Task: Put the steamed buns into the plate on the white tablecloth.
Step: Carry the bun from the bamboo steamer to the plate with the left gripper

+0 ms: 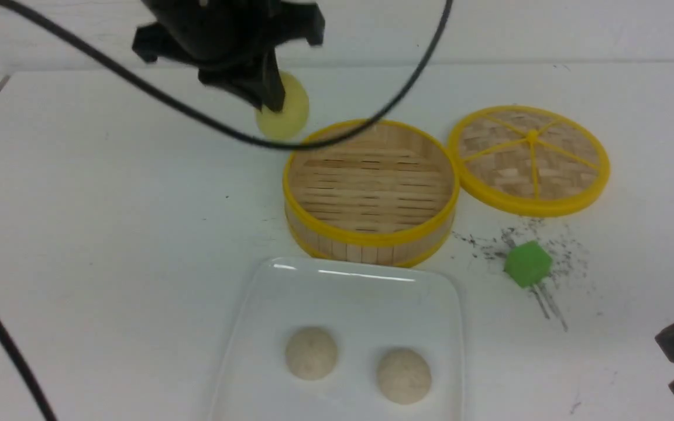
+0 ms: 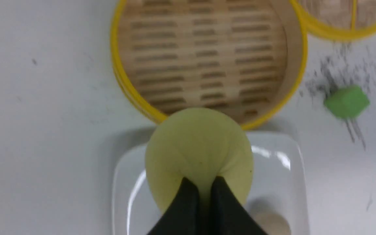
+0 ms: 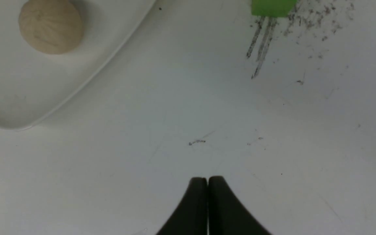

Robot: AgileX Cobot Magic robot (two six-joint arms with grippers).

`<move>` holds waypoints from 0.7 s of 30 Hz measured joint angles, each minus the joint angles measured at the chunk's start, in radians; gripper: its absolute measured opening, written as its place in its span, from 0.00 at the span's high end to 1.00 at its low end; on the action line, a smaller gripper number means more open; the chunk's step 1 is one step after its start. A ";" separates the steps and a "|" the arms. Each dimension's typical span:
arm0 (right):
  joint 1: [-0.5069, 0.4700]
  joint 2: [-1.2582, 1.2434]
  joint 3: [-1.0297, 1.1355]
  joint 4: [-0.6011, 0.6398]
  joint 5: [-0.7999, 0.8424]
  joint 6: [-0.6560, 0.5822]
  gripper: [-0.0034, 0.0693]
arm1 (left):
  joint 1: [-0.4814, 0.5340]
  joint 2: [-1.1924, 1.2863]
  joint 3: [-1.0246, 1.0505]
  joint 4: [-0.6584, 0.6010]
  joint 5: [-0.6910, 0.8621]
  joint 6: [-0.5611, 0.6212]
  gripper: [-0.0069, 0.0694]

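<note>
Glossy white plate (image 1: 243, 327), slatted bamboo steamer (image 1: 370, 175) with yellow plastic rim, matt buns (image 1: 311, 352)

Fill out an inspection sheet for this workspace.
Surface: white tablecloth, dark scuff marks around the green cube.
Job's things: two beige buns on the plate; yellow bun held in the air, not yet on the plate.
Clutter: empty steamer, its lid beside it.
Hands: left hand shut on the yellow bun; right hand shut, empty.
Cables: black cable crosses in front of the steamer.
Surroundings: nothing seen.
</note>
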 joint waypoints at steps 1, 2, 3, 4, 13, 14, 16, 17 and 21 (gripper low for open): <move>0.000 0.000 0.000 0.000 0.001 0.000 0.91 | -0.004 0.000 0.011 0.000 0.000 0.000 0.88; 0.000 0.000 0.000 0.000 0.001 0.000 0.91 | -0.042 0.003 0.109 -0.003 -0.001 -0.004 0.88; 0.000 0.000 0.000 0.000 0.001 0.000 0.91 | -0.052 0.007 0.119 -0.001 -0.004 -0.007 0.88; 0.000 0.000 0.000 0.000 0.001 0.000 0.91 | -0.084 0.023 0.174 0.001 -0.027 -0.011 0.88; 0.000 -0.001 0.000 -0.002 0.004 0.000 0.90 | -0.226 0.208 0.255 0.108 -0.246 -0.126 0.77; 0.000 -0.008 0.000 -0.004 0.009 0.000 0.90 | -0.228 0.221 0.255 0.117 -0.247 -0.144 0.74; 0.000 -0.028 0.000 -0.004 0.027 0.000 0.90 | -0.228 0.240 0.255 0.128 -0.252 -0.165 0.67; 0.000 -0.034 0.000 -0.004 0.033 0.000 0.90 | -0.228 0.241 0.255 0.128 -0.252 -0.166 0.66; 0.000 -0.159 0.000 -0.003 0.121 0.019 0.90 | -0.228 0.242 0.255 0.130 -0.265 -0.170 0.49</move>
